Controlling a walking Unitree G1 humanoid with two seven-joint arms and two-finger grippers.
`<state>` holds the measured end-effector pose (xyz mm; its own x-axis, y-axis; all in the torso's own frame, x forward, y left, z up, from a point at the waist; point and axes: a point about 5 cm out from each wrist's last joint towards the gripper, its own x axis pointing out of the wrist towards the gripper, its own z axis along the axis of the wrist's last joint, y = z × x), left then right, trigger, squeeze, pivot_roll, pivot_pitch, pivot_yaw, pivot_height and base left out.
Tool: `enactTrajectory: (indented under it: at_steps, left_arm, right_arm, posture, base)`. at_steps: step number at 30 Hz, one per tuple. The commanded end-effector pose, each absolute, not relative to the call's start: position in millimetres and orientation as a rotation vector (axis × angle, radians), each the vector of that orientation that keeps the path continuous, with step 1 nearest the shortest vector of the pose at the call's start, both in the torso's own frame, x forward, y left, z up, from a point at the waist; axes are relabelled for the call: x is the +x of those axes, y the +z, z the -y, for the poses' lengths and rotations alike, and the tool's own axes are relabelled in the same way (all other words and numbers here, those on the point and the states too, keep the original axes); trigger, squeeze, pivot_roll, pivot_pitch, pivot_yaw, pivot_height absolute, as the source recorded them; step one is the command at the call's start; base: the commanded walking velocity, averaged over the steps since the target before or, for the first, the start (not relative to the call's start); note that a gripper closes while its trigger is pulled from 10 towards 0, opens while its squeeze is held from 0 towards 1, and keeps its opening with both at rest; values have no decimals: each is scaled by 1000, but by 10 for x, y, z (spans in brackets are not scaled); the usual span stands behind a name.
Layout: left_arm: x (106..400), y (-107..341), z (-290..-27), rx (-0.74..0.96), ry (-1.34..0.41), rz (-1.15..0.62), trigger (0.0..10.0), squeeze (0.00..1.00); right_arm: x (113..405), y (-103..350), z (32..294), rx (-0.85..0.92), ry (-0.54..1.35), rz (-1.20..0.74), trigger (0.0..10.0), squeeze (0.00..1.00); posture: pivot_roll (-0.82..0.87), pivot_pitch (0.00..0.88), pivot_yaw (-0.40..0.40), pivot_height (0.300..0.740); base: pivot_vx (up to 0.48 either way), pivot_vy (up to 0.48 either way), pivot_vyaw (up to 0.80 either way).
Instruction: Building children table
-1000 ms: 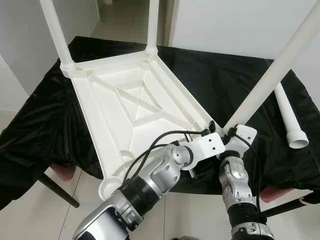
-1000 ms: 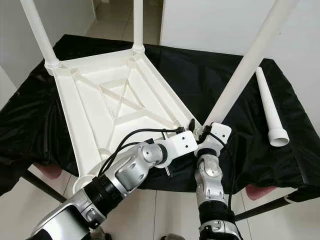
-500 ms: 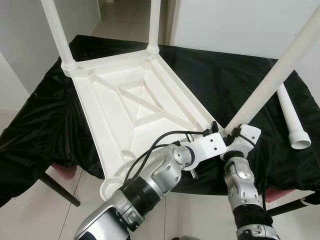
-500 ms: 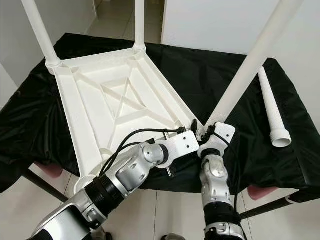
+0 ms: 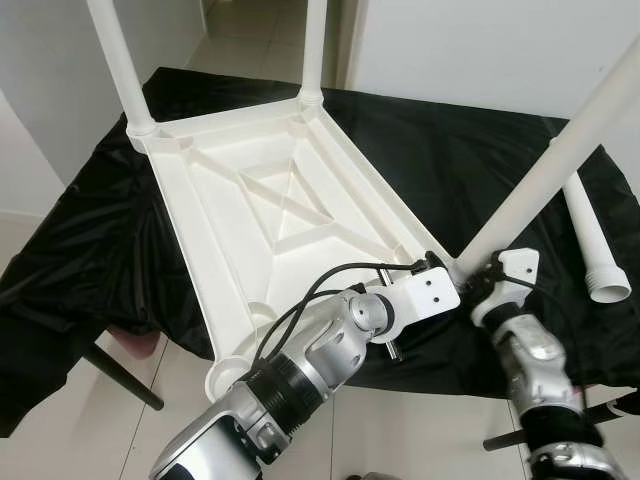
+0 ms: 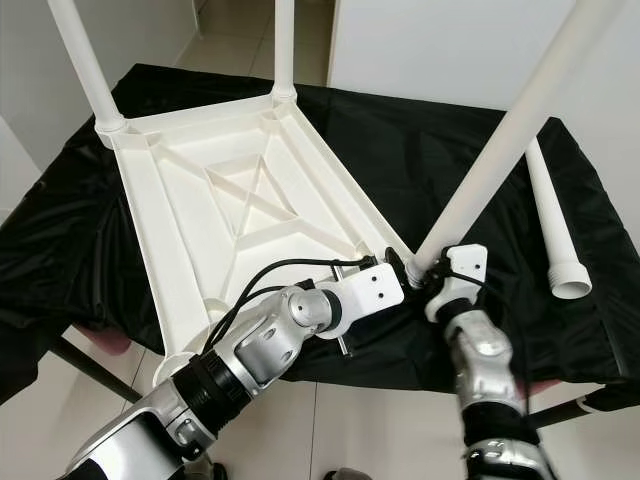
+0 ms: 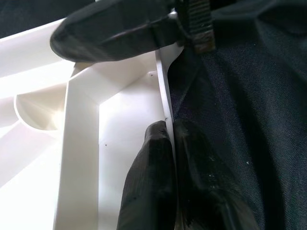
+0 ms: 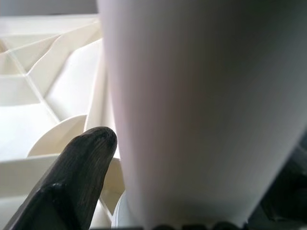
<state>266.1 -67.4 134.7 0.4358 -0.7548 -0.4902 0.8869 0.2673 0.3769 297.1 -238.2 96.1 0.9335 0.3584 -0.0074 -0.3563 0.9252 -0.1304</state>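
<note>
An upturned white plastic table top [image 5: 270,200] lies on a black cloth. Two white legs [image 5: 118,60] [image 5: 314,45] stand in its far corners. A third leg [image 5: 545,170] leans out to the right from the near right corner. My right gripper [image 5: 478,282] is shut on this leg's base; one finger [image 8: 81,163] presses against the wide white tube [image 8: 192,96]. Beside that corner, my left gripper [image 7: 169,128] is shut on the top's thin rim [image 7: 163,91], one finger on each side. The near left corner socket [image 5: 228,375] holds nothing.
A loose white leg [image 5: 585,235] lies on the black cloth [image 5: 450,150] at the right. The cloth hangs over the front edge, with pink stool seats [image 5: 130,345] and dark bars beneath. A white wall [image 5: 480,40] stands behind, a doorway at the far left.
My right forearm has swung out to the right while its gripper stays on the leg's base. The held leg leans a little lower to the right. The left gripper has kept its hold.
</note>
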Motion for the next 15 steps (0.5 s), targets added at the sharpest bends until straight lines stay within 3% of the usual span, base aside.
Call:
enactTrajectory:
  at_steps: [1, 15]
  left_arm:
    - [2587, 1302, 766, 695, -1168, -237, 10000, 0]
    - [2609, 1300, 727, 705, -1157, -240, 10000, 0]
  right_arm:
    - [2783, 580, 2405, -104, 441, -175, 10000, 0]
    - [2715, 455, 2557, -104, 580, -303, 10000, 0]
  posture:
    - [7, 27, -22, 740]
    - [24, 14, -17, 740]
  base:
    - [0, 0, 0]
    - [0, 0, 0]
